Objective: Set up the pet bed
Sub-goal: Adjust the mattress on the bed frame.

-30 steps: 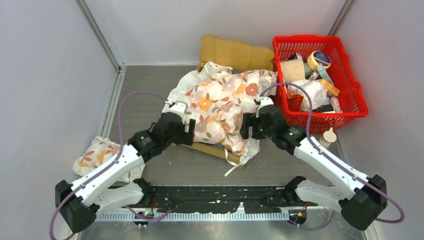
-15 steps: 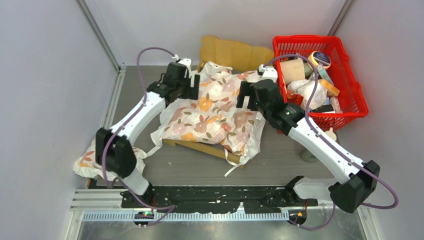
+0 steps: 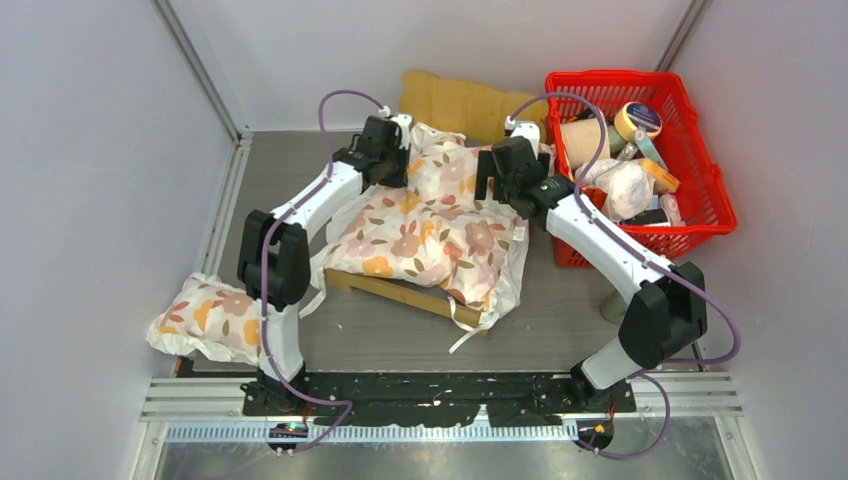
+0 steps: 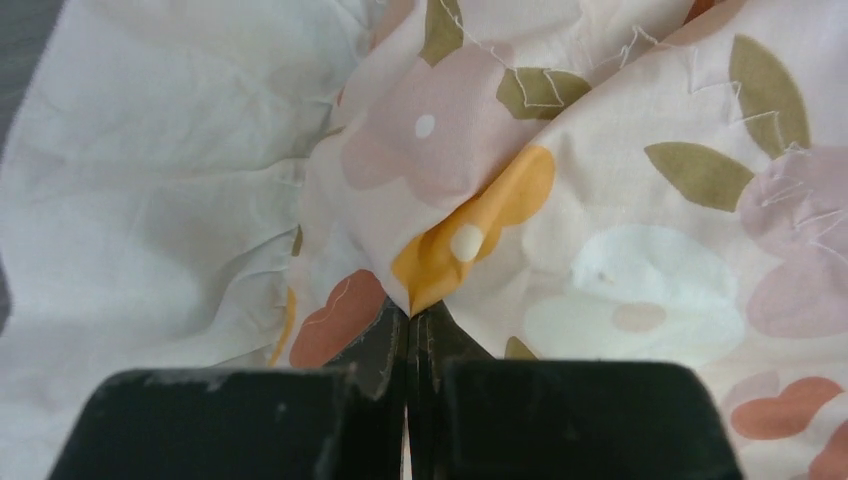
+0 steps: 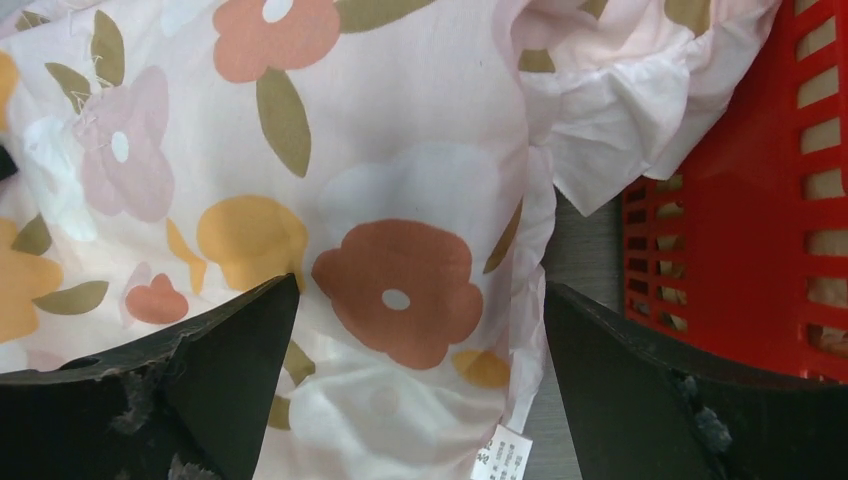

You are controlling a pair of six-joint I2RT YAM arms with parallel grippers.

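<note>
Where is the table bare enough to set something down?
Bare: the near strip between the front rail of the pet bed and the arm bases, and the far-left patch beside the left arm. Crowded: the gap between bed and red basket, crossed by the right arm; a small floral pillow fills the near-left corner.

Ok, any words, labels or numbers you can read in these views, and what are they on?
No text is legible.
Sewn-in tag at the floral cushion's edge: printed, too small to read.
Label on the roll in the red basket: blurred, unreadable.
</note>
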